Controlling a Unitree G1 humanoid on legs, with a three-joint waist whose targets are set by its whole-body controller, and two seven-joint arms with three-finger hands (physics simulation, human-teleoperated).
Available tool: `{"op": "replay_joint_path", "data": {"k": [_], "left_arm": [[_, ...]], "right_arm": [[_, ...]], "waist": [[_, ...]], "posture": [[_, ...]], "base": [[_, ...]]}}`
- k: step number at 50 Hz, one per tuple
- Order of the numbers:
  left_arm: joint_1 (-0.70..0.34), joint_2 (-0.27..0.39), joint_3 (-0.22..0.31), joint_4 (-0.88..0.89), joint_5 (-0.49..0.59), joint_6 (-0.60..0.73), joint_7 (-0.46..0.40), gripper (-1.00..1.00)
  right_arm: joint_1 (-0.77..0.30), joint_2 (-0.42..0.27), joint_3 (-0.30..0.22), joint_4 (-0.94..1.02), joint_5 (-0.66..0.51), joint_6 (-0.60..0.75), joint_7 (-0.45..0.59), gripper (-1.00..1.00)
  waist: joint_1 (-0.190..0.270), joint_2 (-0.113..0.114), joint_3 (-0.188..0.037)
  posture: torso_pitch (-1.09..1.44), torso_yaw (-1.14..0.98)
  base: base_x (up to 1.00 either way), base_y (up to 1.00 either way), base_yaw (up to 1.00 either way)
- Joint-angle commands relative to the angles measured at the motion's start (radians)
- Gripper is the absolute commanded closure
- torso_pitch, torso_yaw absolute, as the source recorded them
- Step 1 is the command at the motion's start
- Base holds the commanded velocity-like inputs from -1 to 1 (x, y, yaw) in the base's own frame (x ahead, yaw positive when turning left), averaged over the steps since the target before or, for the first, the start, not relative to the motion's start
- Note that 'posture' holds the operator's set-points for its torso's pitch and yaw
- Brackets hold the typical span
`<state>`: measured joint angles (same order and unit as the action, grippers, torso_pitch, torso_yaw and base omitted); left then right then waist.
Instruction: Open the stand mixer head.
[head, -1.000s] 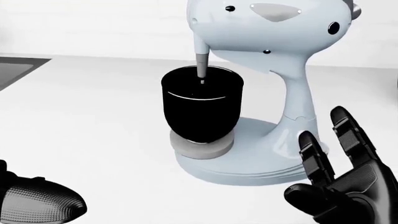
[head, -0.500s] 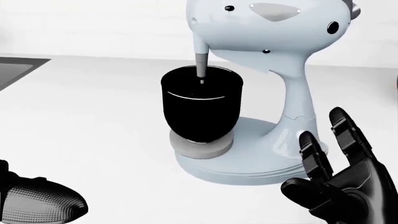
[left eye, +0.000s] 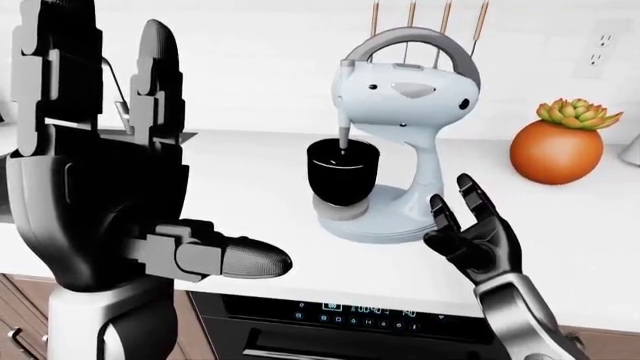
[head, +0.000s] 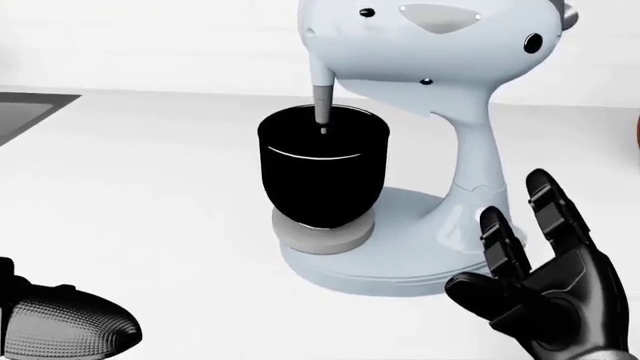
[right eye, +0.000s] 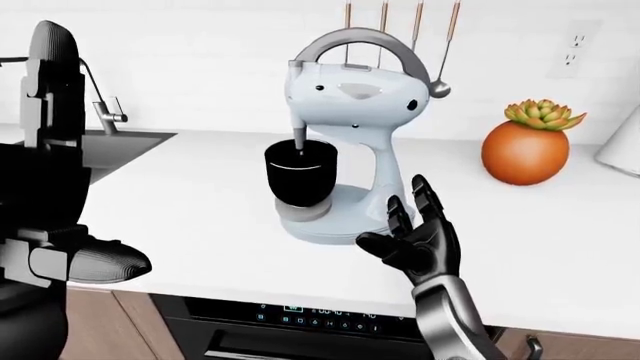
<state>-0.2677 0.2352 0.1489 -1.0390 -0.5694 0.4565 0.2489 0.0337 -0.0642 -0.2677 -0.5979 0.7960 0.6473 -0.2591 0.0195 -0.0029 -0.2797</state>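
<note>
Both hands are seen spread and empty: right hand (head: 545, 296), shifted slightly leftward at lower right toward the stand mixer (left eye: 395, 142) at centre, head (left eye: 405, 86) unopened; left hand (left eye: 95, 169) raised at left.
</note>
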Motion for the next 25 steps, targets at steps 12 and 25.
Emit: {"op": "replay_joint_path", "data": {"k": [12, 25], "left_arm": [[-0.016, -0.009, 0.006, -0.008, 0.015, -0.01, -0.015, -1.0], [-0.011, -0.028, 0.008, -0.008, 0.033, -0.005, -0.036, -1.0]], "right_arm": [[-0.053, -0.01, 0.007, 0.02, -0.023, -0.055, 0.021, -1.0], [-0.02, -0.016, -0.018, -0.137, 0.073, 0.005, -0.031, -1.0]], "waist": [[-0.002, 0.001, 0.001], [0.002, -0.002, 0.004]], "posture": [[-0.38, 0.0], [-0.38, 0.0]], "base": [[0.0, 0.0, 0.0], [0.0, 0.0, 0.0]]}}
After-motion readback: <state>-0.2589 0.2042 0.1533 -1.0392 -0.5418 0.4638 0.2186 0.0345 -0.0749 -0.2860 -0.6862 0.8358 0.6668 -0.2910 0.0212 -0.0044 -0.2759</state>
